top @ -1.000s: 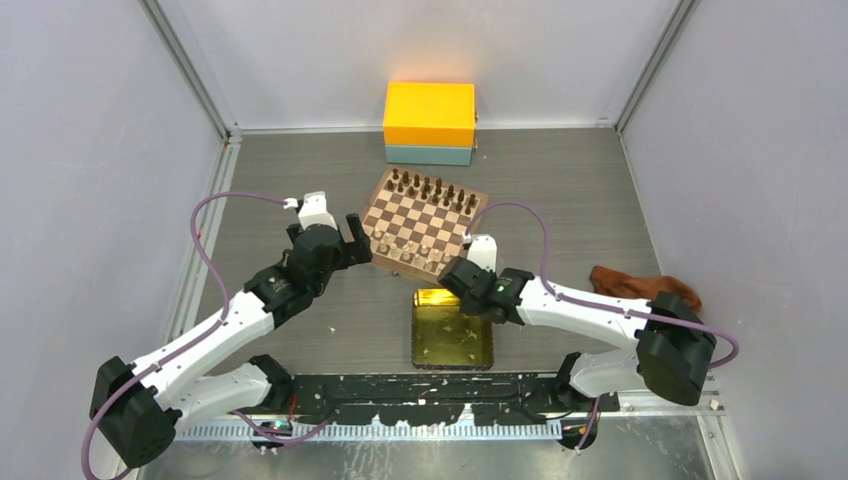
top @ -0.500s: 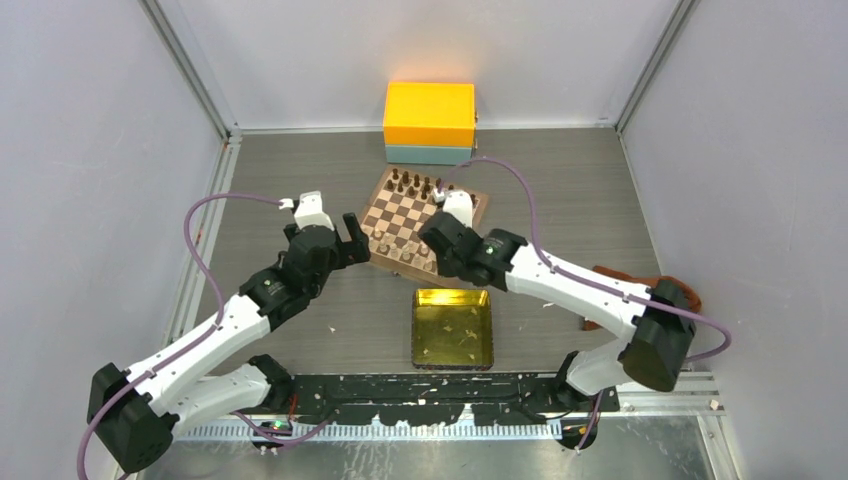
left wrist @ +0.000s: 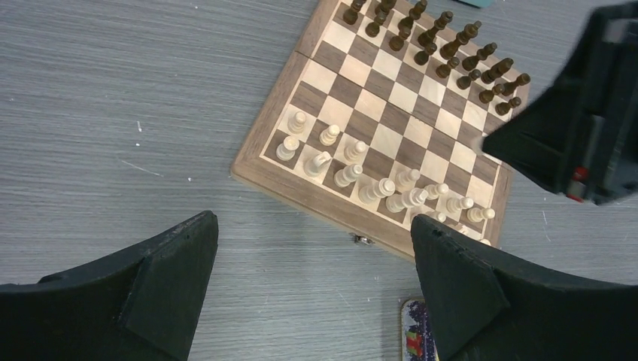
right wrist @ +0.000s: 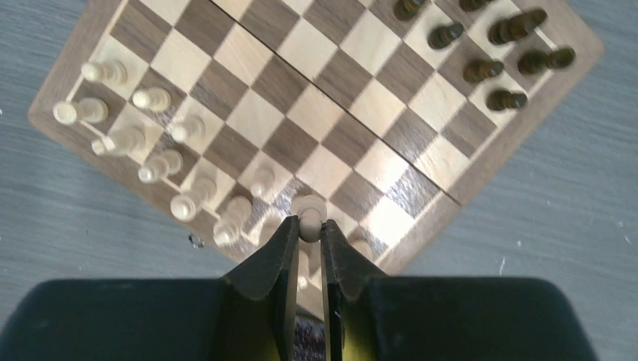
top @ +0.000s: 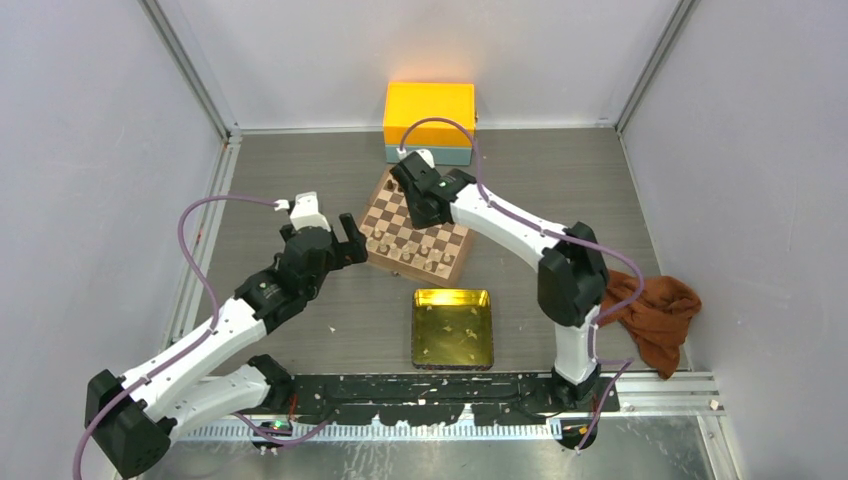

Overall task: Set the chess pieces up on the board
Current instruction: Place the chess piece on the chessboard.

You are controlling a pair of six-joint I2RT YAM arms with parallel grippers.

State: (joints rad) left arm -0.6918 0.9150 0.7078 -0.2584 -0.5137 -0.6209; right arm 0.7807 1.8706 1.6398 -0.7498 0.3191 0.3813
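R gripper [right wrist: 309, 229] pinches pale piece [right wrist: 310, 209] above board [right wrist: 331, 120]; L gripper [left wrist: 312, 229] spread wide, empty. Risk: tight pale rows [right wrist: 162, 164]; off-centre descent may topple neighbours.

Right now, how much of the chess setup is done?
Dark pieces line the board's far edge; most cream pieces stand along the near one. The right gripper holds one cream piece over it. No pieces in the gold tray look left to place.
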